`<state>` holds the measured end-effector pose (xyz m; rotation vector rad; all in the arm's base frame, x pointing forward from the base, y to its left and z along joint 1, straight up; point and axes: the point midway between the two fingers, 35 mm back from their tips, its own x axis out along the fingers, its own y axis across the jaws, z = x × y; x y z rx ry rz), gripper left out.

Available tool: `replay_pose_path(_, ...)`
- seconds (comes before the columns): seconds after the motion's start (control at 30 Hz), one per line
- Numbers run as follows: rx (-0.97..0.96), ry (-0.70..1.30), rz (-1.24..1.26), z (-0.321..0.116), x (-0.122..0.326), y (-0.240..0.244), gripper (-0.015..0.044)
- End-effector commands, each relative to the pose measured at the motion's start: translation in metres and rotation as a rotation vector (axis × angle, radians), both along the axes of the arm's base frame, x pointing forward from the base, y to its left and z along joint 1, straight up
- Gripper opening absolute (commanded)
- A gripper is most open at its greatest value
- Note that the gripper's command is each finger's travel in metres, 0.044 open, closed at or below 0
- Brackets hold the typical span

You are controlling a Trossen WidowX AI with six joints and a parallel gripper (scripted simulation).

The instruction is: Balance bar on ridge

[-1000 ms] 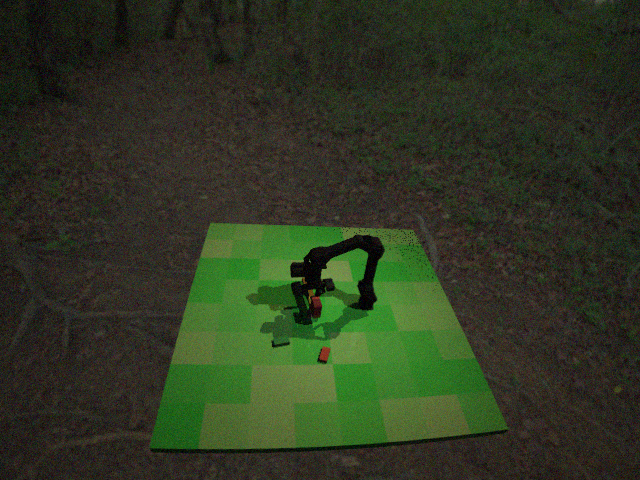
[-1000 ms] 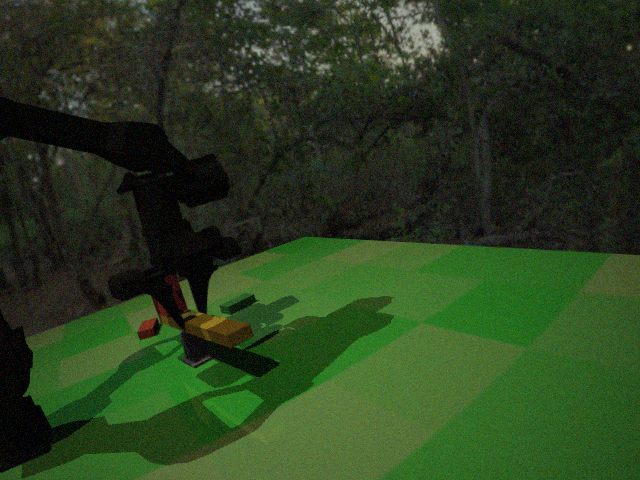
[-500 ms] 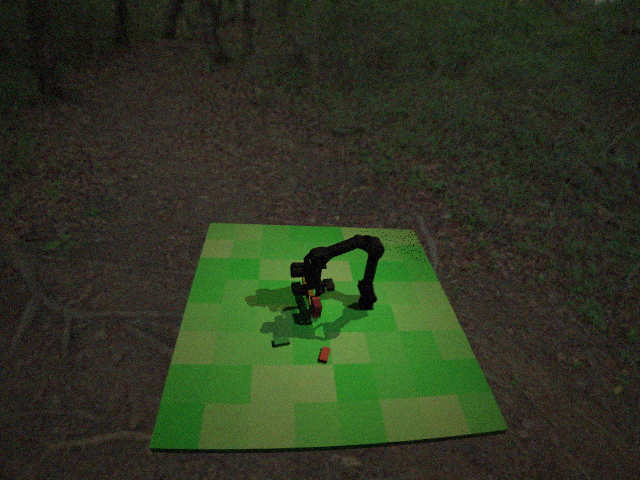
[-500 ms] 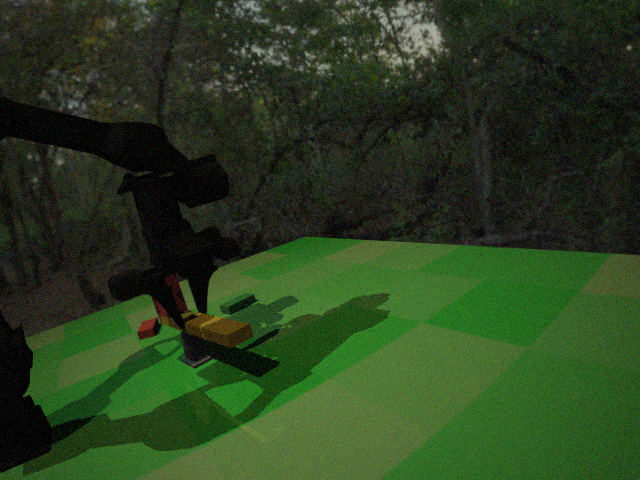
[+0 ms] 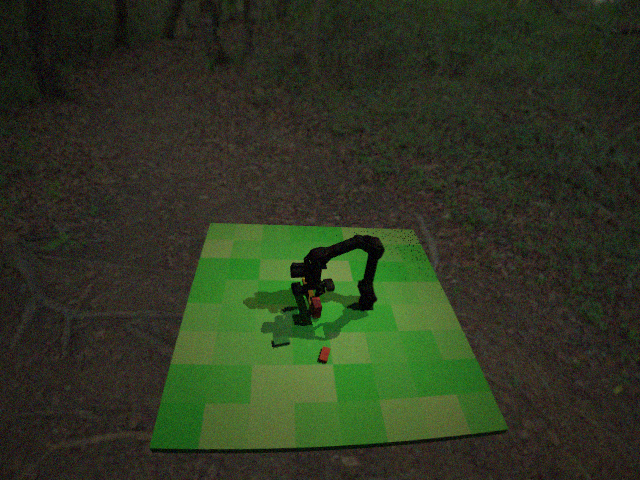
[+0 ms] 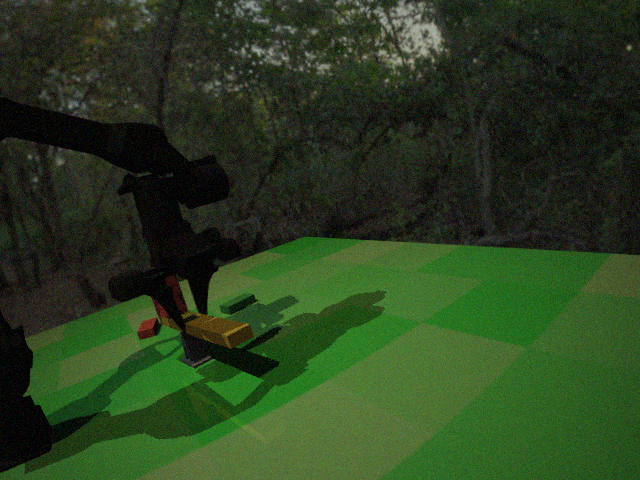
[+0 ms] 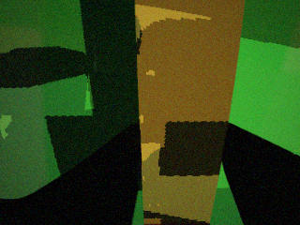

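While the claw (image 5: 311,296) (image 6: 192,319) (image 7: 180,133) grips the orange bar (image 5: 311,293) (image 6: 219,329) (image 7: 187,84) mid-length, the bar is clear of the table (image 5: 289,382) (image 6: 465,392), above the dark ridge (image 6: 194,347); contact unclear. Exterior view: a tall red block (image 5: 316,306) (image 6: 176,297) at its far end; a small red block (image 5: 324,354) (image 6: 148,328) lies left, a green block (image 5: 280,343) (image 6: 237,303) beyond.
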<state>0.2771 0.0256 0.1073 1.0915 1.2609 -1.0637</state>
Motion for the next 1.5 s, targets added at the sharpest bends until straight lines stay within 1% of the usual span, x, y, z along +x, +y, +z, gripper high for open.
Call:
replay_pose_path(0.0, 0.005, 0.0, 0.006, -0.0007, 0.0, 0.0009, 0.0)
replay_pose_path(1.47, 0.005, 0.0, 0.006, -0.0044, 0.0001, 0.0011, 0.0)
